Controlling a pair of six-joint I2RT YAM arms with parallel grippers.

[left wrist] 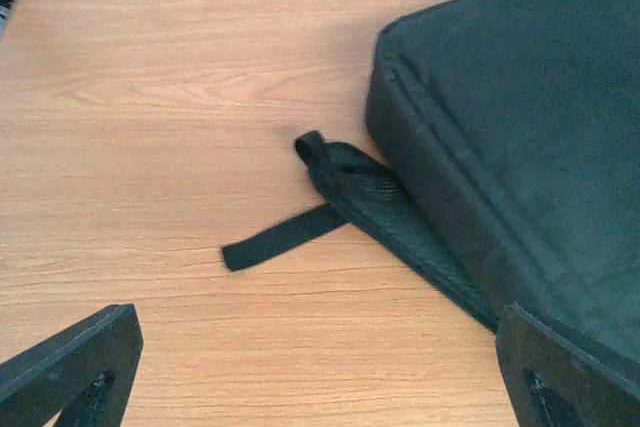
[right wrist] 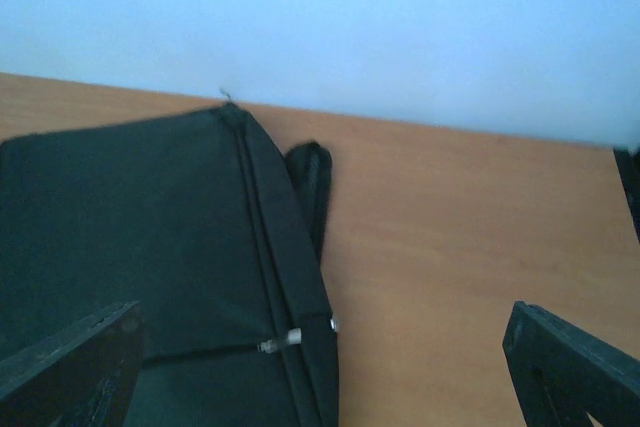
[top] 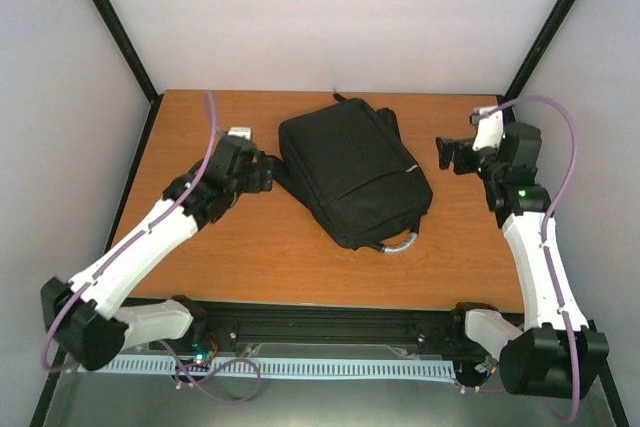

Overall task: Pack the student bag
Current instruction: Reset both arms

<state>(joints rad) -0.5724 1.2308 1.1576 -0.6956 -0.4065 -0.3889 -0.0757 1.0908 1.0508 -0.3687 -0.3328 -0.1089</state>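
You have the student bag (top: 350, 172) lying flat mid-worktop (top: 250, 257), its grey loop handle (top: 400, 244) nearest you. Your left claw (top: 268, 173) stands spread, holding nothing, just beside the bag's left edge. Your right claw (top: 447, 154) is likewise spread and empty, off the bag's right side.

We see the student bag (top: 352, 169) lying flat on the worktop (top: 200, 247), about midway between left and right and toward the far side. It is a large black fabric backpack, turned at an angle, with one corner pointing to the far edge. Its pale grey loop handle (top: 400, 243) sticks out at the near right end. Zip seams run across its upper face and look closed. On its left side a black strap (left wrist: 370, 197) lies out on the wood, with a narrower webbing tail flat beside it. Small metal zip pulls (right wrist: 285, 341) sit close together on the side seam.
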